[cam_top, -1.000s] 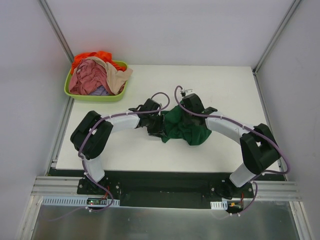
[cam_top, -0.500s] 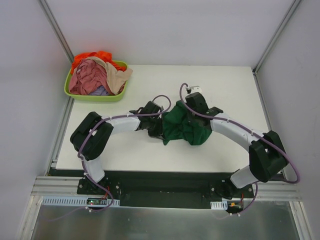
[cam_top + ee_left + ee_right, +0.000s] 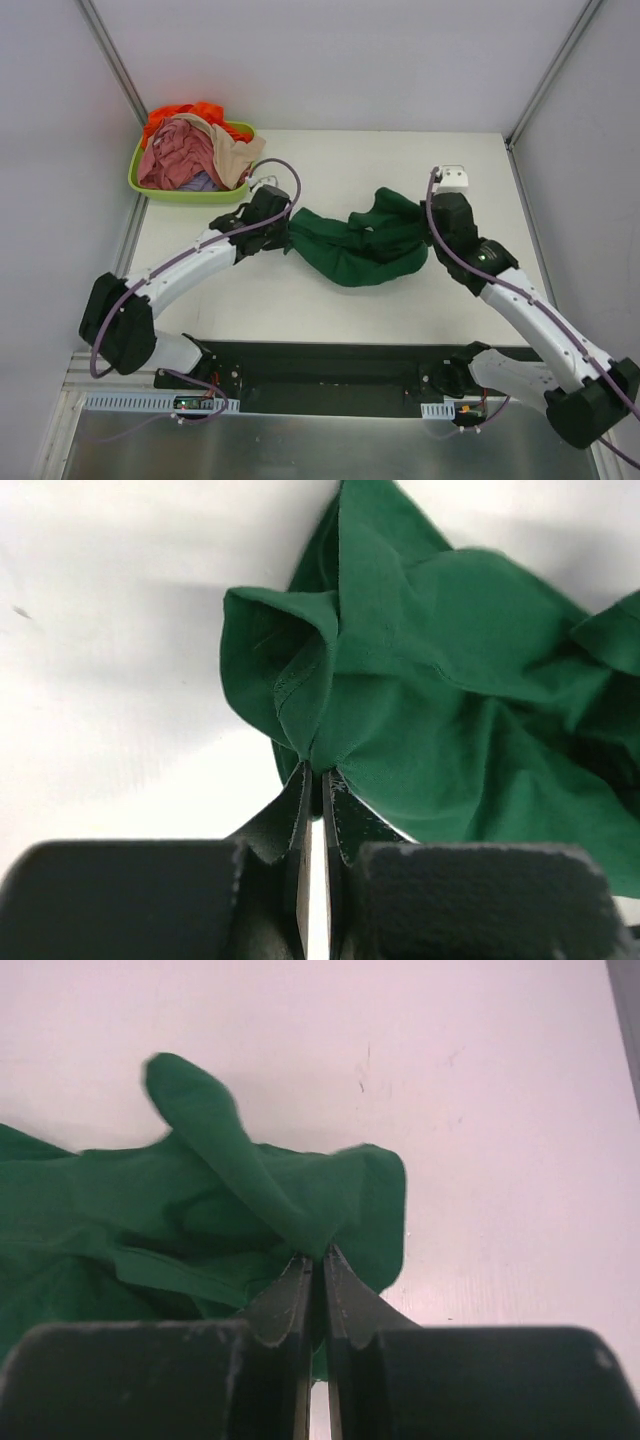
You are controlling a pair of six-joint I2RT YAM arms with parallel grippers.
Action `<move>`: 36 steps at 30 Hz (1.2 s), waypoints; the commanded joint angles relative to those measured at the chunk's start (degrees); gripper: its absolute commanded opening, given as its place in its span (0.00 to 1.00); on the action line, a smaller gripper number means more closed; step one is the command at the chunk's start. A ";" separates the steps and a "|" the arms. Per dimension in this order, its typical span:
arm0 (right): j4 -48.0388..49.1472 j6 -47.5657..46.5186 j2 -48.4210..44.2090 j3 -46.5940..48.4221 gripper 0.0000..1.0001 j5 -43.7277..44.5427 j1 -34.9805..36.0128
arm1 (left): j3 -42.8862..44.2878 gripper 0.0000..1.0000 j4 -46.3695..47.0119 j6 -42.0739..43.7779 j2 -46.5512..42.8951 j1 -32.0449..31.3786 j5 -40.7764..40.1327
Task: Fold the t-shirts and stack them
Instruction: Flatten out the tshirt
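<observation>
A dark green t-shirt (image 3: 360, 245) lies crumpled and stretched sideways across the middle of the white table. My left gripper (image 3: 284, 232) is shut on its left end; in the left wrist view the fingers pinch a gathered fold of the dark green t-shirt (image 3: 420, 700) at my left gripper (image 3: 320, 772). My right gripper (image 3: 432, 232) is shut on the shirt's right end, and in the right wrist view the cloth (image 3: 250, 1200) bunches into my right gripper (image 3: 317, 1252). More t-shirts (image 3: 190, 150), pink, orange, beige and lavender, are heaped in the tub.
A lime-green plastic tub (image 3: 190, 190) sits at the table's back left corner, close to the left arm's wrist. Metal frame posts rise at the back left and back right. Bare white table (image 3: 300, 300) lies in front of the shirt.
Both grippers closed on the green shirt and pulled apart, the left toward the tub, the right toward the right edge. The bunched shirt has stretched out sideways between them.
</observation>
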 commanded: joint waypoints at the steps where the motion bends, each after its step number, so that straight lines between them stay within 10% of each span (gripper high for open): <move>1: 1.49 -3.05 -9.21 -0.34 0.06 1.11 -0.48 | 4.15 0.00 -3.95 2.66 -10.10 0.13 -11.87; 17: -2.02 -4.46 -29.52 11.78 0.01 -13.20 -0.56 | 9.52 0.00 -1.32 10.04 -39.91 0.13 -17.43; 36: -10.10 -5.60 -19.43 44.55 0.01 -28.33 -0.48 | 12.59 0.00 1.50 12.42 -54.95 0.13 -3.37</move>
